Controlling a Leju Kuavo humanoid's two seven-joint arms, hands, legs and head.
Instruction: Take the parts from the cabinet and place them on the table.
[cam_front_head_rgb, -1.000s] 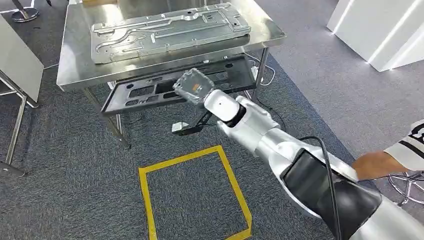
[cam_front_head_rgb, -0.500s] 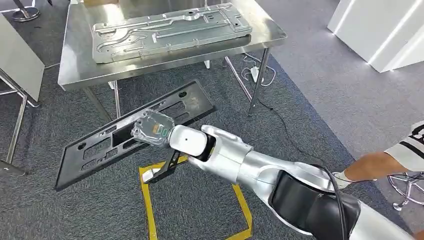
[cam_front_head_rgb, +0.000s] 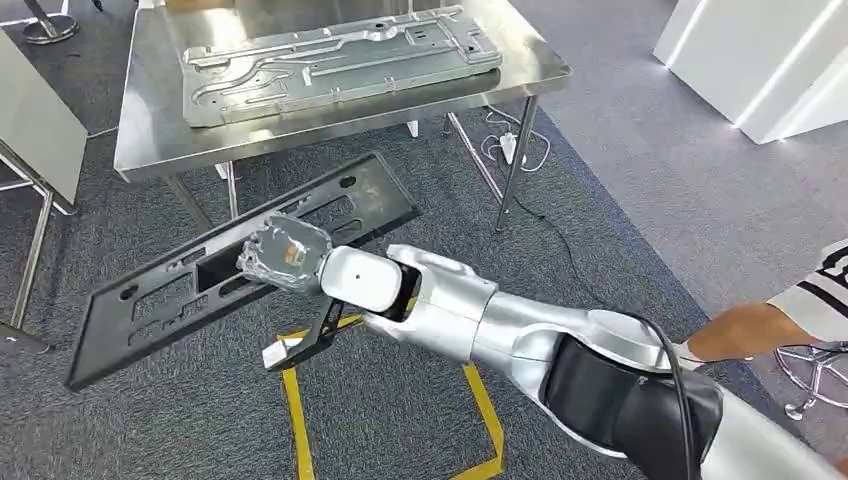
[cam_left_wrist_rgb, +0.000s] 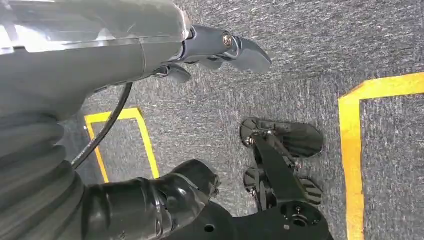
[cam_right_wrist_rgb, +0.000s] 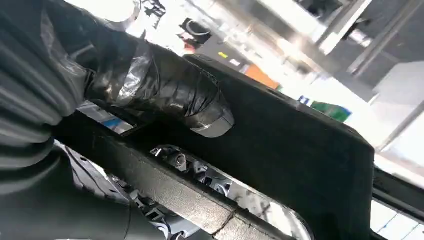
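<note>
My right hand (cam_front_head_rgb: 283, 252) grips a long black plastic panel (cam_front_head_rgb: 150, 310) with several cut-outs. It holds the panel tilted over the carpet, in front of the steel table (cam_front_head_rgb: 150, 140) and to its left. In the right wrist view the taped thumb (cam_right_wrist_rgb: 165, 85) presses on the panel's black edge (cam_right_wrist_rgb: 300, 145). A large silver stamped metal plate (cam_front_head_rgb: 330, 60) lies flat on the table top. My left hand (cam_left_wrist_rgb: 225, 47) hangs over the carpet, fingers apart and holding nothing.
A yellow tape square (cam_front_head_rgb: 300, 400) marks the carpet under my right arm. A person's leg and striped shorts (cam_front_head_rgb: 790, 310) come in at the right edge, by a stool base (cam_front_head_rgb: 810, 375). White cabinet (cam_front_head_rgb: 760, 60) stands back right; another table's leg (cam_front_head_rgb: 35, 250) at left.
My right hand has swung the black panel from just under the table's front edge to the left and toward me; it now hangs lower and more tilted.
</note>
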